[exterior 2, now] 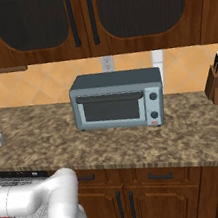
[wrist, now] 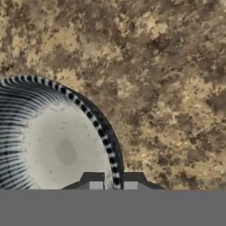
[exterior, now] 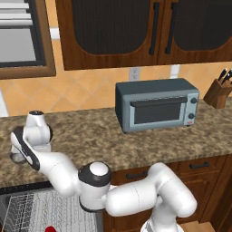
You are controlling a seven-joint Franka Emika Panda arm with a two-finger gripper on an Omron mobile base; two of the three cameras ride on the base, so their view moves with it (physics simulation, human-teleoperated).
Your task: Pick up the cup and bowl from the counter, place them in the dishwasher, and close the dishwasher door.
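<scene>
Bowl pickup in hand: gripper [wrist: 113,185] straddling the bowl [wrist: 57,145] rim on the counter [wrist: 167,66], fingers closed on it. Next: lift toward dishwasher [exterior: 27,208].

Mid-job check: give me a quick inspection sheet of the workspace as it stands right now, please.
Surface: brown speckled counter, bare between the bowl and the toaster oven.
Job's things: bowl on the counter, right under the hand; cup already down in the open dishwasher, on its white rack.
Clutter: grey toaster oven; knife block at the far right.
Grippers: gripper straddling the bowl's rim, one fingertip inside and one outside, closed on it.
Cables: nothing seen.
Surroundings: dark wood cabinets above, wall outlet, orange tiled backsplash.
</scene>
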